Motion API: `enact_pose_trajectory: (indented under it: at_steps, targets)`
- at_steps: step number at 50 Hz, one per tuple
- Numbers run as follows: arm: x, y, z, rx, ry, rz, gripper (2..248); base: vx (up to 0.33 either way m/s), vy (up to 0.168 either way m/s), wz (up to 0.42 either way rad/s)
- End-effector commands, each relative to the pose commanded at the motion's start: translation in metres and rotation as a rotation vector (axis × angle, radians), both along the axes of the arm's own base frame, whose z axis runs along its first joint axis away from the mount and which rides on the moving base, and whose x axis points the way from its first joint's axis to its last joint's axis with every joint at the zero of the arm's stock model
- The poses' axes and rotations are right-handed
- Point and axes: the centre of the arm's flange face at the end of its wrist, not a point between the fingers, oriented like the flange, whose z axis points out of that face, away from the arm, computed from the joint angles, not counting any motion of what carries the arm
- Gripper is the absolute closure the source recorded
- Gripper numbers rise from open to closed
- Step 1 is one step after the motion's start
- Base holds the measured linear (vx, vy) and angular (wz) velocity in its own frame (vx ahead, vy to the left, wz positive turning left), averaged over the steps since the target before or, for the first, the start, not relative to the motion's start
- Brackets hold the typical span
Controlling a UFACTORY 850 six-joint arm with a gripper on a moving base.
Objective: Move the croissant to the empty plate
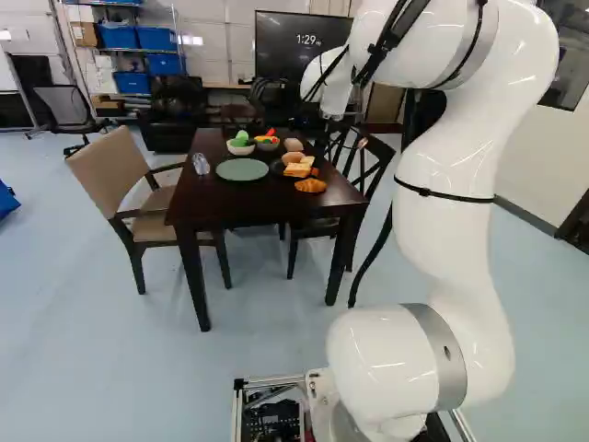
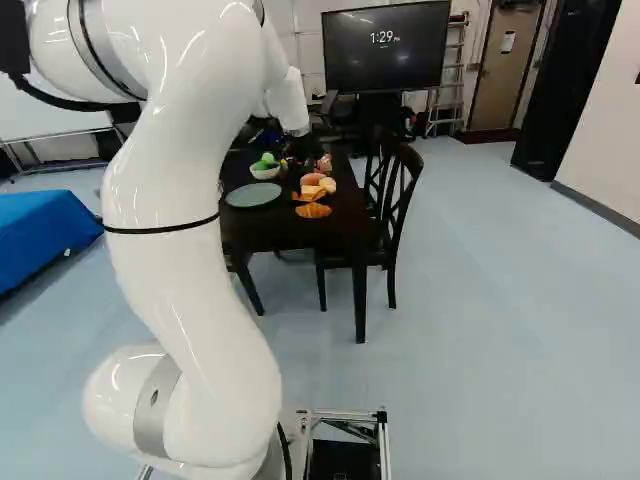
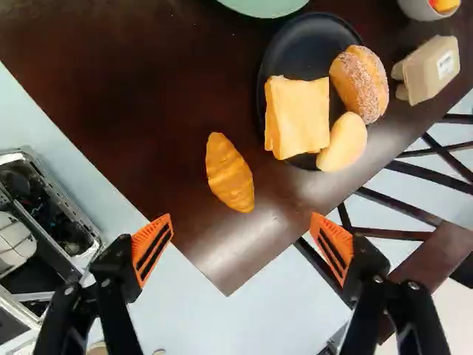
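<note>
- Job as a whole: judged at the approach stage, with grasp, lift, carry and release all left to do.
- Arm (image 1: pixel 442 212), white, upright at the base and reaching forward over the dining set.
- Table (image 3: pixel 133 111), dark wood, with a corner just short of the croissant.
- Chair (image 1: pixel 110 166), tan and padded, at the left of the left base view; dark cross-back seating opposite.
- Green plate (image 1: pixel 242 169), empty, well apart from the croissant; intended destination, so far without any pastry.
- Black plate (image 3: pixel 295 59), bearing bread slices (image 3: pixel 298 115), a sugared roll (image 3: pixel 360 83) and a smooth pale roll (image 3: pixel 342 140); occupied, hence not for use.
- Gripper (image 3: pixel 242 222), two-fingered, spread wide, with orange pads (image 3: pixel 153 248) well apart; empty, in contact with nothing visible.
- Croissant (image 3: pixel 230 174), golden, on bare tabletop beside the black plate, ahead of the gripper and roughly in line with the gap; not gripped. Probable next need: a little centring, a descent, then a gentle close across the narrow width. Likely hazards: crushing of the crust, or a brush against the black plate.
</note>
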Motion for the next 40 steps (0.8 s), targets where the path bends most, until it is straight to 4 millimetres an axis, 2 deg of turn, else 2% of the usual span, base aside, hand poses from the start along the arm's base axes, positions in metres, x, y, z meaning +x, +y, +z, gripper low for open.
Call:
enact_pose_trajectory:
  at_steps: [10, 40]
  targets:
    - [-0.0005, 0.0000, -0.0002, -0.038, 0.008, 0.098, 3, 0.000, 0.000, 0.000]
    - [0.0044, 0.0000, -0.0005, -0.038, 0.006, 0.098, 3, 0.000, 0.000, 0.000]
